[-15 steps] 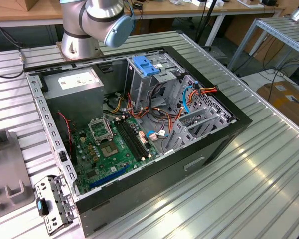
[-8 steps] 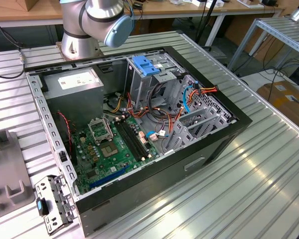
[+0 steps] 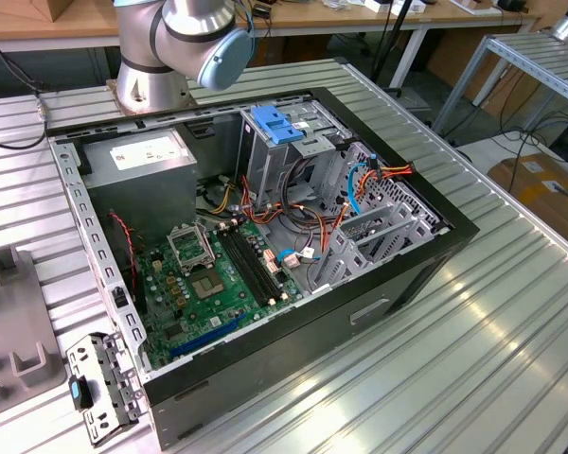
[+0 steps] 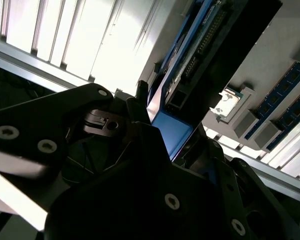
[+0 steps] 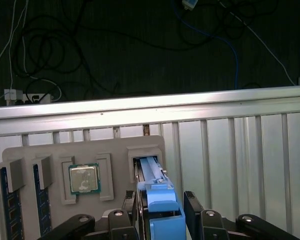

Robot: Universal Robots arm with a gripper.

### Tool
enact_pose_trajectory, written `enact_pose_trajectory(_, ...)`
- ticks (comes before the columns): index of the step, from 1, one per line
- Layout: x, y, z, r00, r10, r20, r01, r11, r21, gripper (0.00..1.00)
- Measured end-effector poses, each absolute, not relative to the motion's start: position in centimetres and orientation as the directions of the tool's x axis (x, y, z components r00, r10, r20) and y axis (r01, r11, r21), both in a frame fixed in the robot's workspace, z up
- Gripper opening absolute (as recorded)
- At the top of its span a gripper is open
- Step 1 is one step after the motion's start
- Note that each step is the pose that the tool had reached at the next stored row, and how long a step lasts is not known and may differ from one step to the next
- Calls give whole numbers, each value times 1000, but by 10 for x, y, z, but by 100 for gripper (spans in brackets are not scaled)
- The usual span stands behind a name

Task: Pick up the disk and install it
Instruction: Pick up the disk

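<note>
A robotics workshop — or lab. An arm base (image 3: 147,80) stands on a ribbed aluminium bench (image 3: 492,359) beside an opened computer case (image 3: 265,371).

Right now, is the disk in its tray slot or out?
In: in the first wrist view the blue-railed metal disk stands on edge, far end inside the grey moulded tray's recess.

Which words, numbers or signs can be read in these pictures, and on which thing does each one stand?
No text can be read with certainty.
White sticker on the grey metal box: dark print, too small to read.
Green motherboard: markings too small to read.
Processor chip in the first wrist view: surface marks blurred.
The disk: seen edge on, no label face visible.
</note>
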State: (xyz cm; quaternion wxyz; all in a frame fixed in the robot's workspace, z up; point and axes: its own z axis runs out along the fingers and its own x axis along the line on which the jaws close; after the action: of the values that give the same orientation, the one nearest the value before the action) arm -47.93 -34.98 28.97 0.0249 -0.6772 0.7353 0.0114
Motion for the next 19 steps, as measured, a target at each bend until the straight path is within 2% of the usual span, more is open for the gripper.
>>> enact_pose_trajectory(19,-479,-350,288,-82,-995,-51,-997,82,-8,51)
